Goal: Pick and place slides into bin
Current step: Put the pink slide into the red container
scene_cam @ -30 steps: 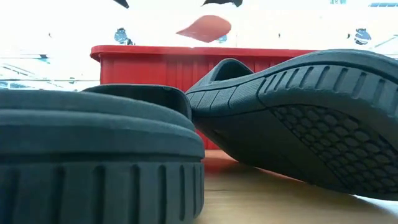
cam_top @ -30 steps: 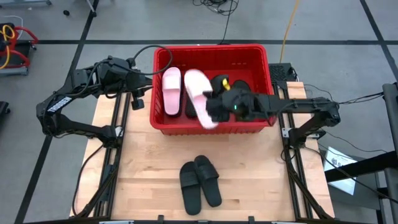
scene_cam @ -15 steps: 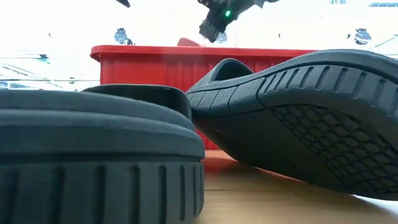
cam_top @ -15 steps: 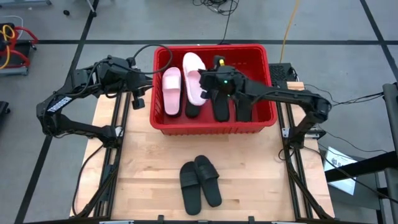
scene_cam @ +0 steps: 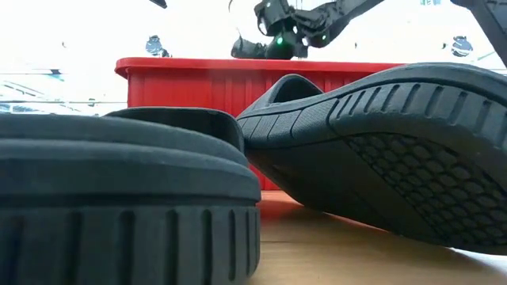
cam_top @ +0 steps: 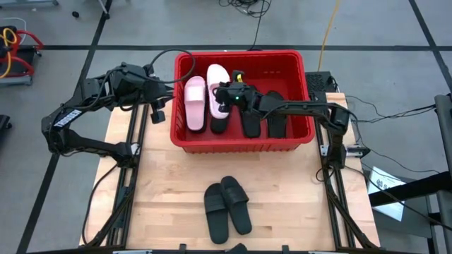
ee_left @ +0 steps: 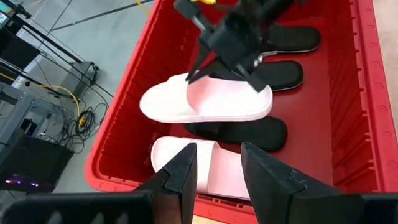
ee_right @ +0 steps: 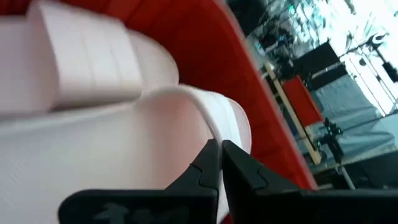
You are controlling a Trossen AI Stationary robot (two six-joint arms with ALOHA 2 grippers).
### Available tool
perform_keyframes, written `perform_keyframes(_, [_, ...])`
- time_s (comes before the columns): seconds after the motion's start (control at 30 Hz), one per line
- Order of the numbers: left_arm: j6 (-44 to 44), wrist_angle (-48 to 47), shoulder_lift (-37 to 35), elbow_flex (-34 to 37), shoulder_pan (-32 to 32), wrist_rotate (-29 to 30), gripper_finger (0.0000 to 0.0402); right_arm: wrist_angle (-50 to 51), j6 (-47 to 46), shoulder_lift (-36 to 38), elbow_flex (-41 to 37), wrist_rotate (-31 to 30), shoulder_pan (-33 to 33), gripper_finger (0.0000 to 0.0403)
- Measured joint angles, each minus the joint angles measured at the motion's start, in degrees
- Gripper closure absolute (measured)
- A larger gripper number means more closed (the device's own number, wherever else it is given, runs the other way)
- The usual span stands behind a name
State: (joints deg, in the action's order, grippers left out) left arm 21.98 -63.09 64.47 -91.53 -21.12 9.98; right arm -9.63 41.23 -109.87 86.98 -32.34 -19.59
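The red bin (cam_top: 304, 77) stands at the table's far middle. In it lie one pink slide (cam_top: 194, 104) and black slides (cam_top: 251, 120). My right gripper (cam_top: 224, 96) is over the bin, shut on a second pink slide (ee_left: 205, 102). My left gripper (cam_top: 159, 113) hangs open and empty just outside the bin's left wall. Two black slides (cam_top: 226, 208) lie on the table near its front edge. My right gripper pinches the edge of the second pink slide's band (ee_right: 208, 127) between its two fingers. The fingers come from the table's right, slanting down. The slide is still held up, partly over a black slide (ee_left: 249, 132) under it.
The bin's ribbed walls (ee_left: 124, 134) rise around the slides. The two black slides on the table fill the low view's foreground (scene_cam: 119, 190), with the bin's near wall (scene_cam: 198, 83) behind them. Bare wood lies between these slides and the bin.
My right gripper has carried the second pink slide from above the bin's near wall toward the far left of the bin and down. The slide, tilted and lifted clear before, is still held up beside the other pink slide.
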Motion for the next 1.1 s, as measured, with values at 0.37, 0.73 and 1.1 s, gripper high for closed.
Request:
perform_keyframes(0.37, [0.22, -0.02, 0.00, 0.00, 0.00, 0.15, 0.0277, 0.41, -0.01, -5.39, 0.00, -0.89, 0.32, 0.0403])
perform_keyframes(0.73, [0.17, -0.02, 0.00, 0.00, 0.00, 0.15, 0.0277, 2.39, -1.96, -8.15, 0.02, -3.91, 2.11, 0.0403])
perform_keyframes(1.1, [0.13, -0.02, 0.00, 0.00, 0.00, 0.15, 0.0277, 2.77, -3.32, -8.17, 0.02, -9.52, 4.69, 0.0403])
